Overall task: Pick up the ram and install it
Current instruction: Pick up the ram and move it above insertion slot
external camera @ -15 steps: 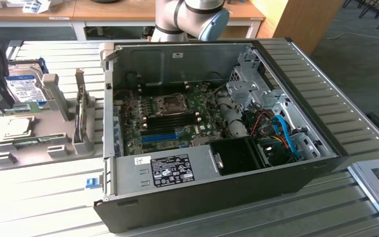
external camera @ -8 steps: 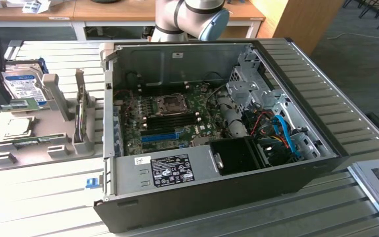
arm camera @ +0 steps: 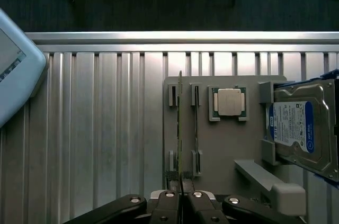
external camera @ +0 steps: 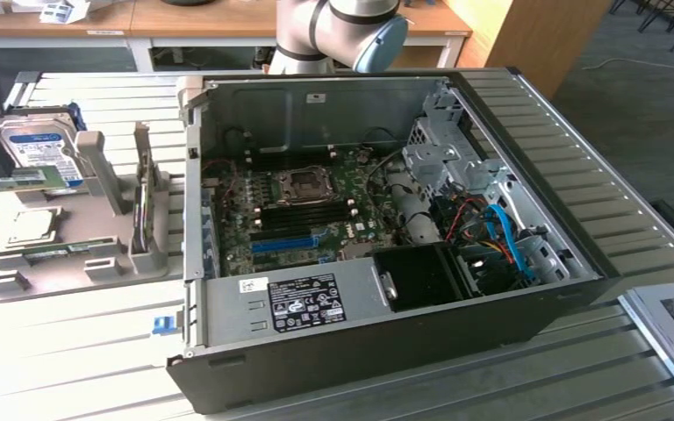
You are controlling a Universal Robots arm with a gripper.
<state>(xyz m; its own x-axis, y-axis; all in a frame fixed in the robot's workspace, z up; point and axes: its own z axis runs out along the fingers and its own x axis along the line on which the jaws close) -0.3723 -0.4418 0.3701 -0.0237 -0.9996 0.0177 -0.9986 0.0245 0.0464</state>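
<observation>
At the exterior view's far left, above the grey holder point(external camera: 80, 263), we find the jaws clenched on the ram point(external camera: 15, 183), as best we can judge. They are shut down to a thin gap, and the green board comes straight out from between them.

The ram stands on its long edge. In the wrist view we look along that edge, so the ram point(arm camera: 180, 128) shows as a narrow line leading away from the jaws. It runs parallel to the holder's slots and alongside the processor chip point(arm camera: 229, 101), with the hard drive point(arm camera: 296, 128) beyond that. It seems to sit high above its slot, not down in it, though we cannot be sure.

In the exterior view its long axis runs roughly left to right, with one flat face toward the camera.

The open computer case point(external camera: 372, 351) lies on the tabletop point(external camera: 80, 351), well apart from the ram toward the exterior view's right. The long black slots point(external camera: 313, 213) on its board, just beside the processor socket, run in roughly the same direction as the ram. We judge that little turning separates the two.
</observation>
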